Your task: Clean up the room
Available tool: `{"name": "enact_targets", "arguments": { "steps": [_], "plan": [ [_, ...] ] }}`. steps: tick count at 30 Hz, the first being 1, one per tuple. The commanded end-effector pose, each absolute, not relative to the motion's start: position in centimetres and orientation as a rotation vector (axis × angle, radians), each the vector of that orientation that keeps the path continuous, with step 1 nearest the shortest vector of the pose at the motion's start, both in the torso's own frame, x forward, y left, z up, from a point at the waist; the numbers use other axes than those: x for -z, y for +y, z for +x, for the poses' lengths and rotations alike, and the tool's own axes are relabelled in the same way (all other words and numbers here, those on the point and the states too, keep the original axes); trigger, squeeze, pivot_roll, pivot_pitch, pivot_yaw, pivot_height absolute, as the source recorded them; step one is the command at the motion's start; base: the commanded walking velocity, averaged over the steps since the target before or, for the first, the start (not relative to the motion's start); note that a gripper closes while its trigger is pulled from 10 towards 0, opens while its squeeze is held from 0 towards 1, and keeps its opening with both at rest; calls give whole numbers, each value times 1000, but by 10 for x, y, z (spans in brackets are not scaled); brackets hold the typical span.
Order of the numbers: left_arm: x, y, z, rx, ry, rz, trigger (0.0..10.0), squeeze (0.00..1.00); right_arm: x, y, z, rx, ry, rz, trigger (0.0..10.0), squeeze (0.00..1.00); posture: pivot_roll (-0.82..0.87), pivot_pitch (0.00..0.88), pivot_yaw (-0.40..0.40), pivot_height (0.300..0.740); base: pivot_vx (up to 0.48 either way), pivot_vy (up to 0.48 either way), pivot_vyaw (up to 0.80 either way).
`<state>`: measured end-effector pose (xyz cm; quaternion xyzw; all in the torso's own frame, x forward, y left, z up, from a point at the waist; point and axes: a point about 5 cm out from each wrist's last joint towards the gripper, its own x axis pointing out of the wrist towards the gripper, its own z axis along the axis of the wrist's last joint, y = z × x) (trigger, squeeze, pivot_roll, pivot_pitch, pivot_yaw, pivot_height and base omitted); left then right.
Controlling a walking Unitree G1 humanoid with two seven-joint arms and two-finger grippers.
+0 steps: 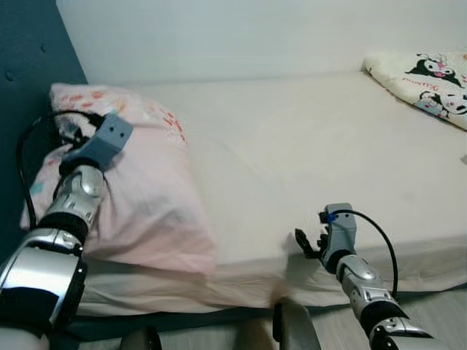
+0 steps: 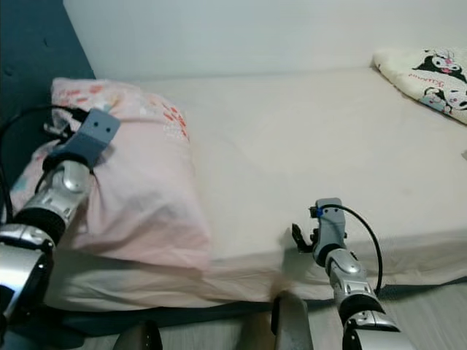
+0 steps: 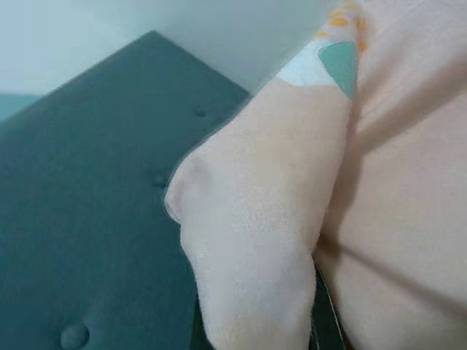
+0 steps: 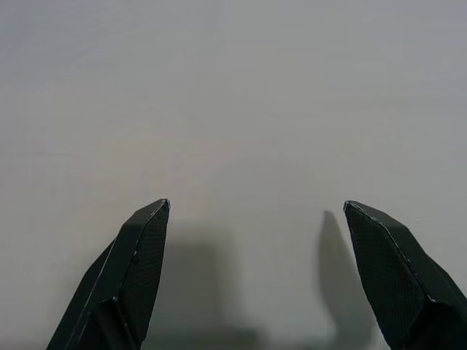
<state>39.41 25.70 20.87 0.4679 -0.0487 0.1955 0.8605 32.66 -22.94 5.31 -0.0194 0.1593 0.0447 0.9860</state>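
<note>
Right gripper (image 4: 255, 219) jaws wide, empty, over bed (image 1: 306, 146) | left gripper: jaws unclear, against pink pillow (image 1: 146, 197)

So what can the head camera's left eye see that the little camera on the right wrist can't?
The left eye takes in the pink pillow with the left arm reaching onto it, the dark blue headboard, a cartoon-print blanket at the far corner, and the right gripper by the mattress edge. The right wrist camera shows, close up, its two black fingertips standing apart. Both show the pale bedsheet.
</note>
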Motion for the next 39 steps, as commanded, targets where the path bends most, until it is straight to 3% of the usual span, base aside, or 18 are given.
{"name": "enact_targets", "arguments": {
  "steps": [1,2,3,11,12,14,15,22,27,28,30,31,34,38,39],
  "plan": [
    [-204,279,389,-424,9,1090,8980,0,-55,-237,324,-81,314,-57,10000,0,-104,80,17,467,0,0,0],
    [-200,284,386,-436,35,1089,8980,0,-55,-239,324,-79,313,-58,10000,0,-104,83,16,467,0,0,0],
    [-194,291,382,-441,82,1113,10000,0,-54,-241,323,-76,314,-60,10000,0,-101,86,12,467,0,0,0],
    [-184,313,369,-524,139,1201,10000,0,-52,-242,320,-83,324,-62,10000,0,-97,105,-5,467,0,0,0],
    [-187,314,368,-538,121,1227,10000,835,-52,-241,320,-88,324,-61,10000,0,-95,111,-9,467,0,0,0],
    [-188,314,368,-543,116,1240,10000,835,-52,-240,320,-89,324,-61,10000,0,-95,111,-9,467,0,0,0],
    [-189,314,369,-546,110,1261,10000,1000,-52,-239,321,-92,324,-60,10000,0,-93,115,-10,467,0,0,0],
    [-204,309,374,-546,31,1381,10000,1000,-52,-236,322,-101,324,-58,10000,0,-92,120,-9,467,0,0,0],
    [-202,310,375,-488,111,1430,10000,1000,-51,-236,321,-98,328,-54,10000,0,-85,114,-9,467,0,0,0],
    [-196,313,374,-452,178,1405,10000,769,-51,-236,321,-97,329,-54,10000,0,-82,111,-9,467,0,0,0],
    [-188,315,372,-415,248,1372,10000,769,-51,-236,321,-97,330,-54,10000,0,-82,111,-9,467,0,0,0],
    [-192,316,372,-433,226,1349,10000,0,-51,-236,321,-97,329,-55,10000,0,-82,106,-8,467,0,0,0],
    [-200,315,373,-469,154,1293,10000,0,-52,-235,322,-97,328,-53,10000,0,-76,102,-9,467,0,0,0],
    [-200,293,379,-369,6,934,10000,0,-54,-234,324,-98,325,-51,10000,0,-67,97,-12,467,0,0,0],
    [-192,281,381,-267,7,762,10000,0,-54,-233,325,-100,324,-50,10000,0,-61,95,-11,467,0,0,0]
  ]
}}
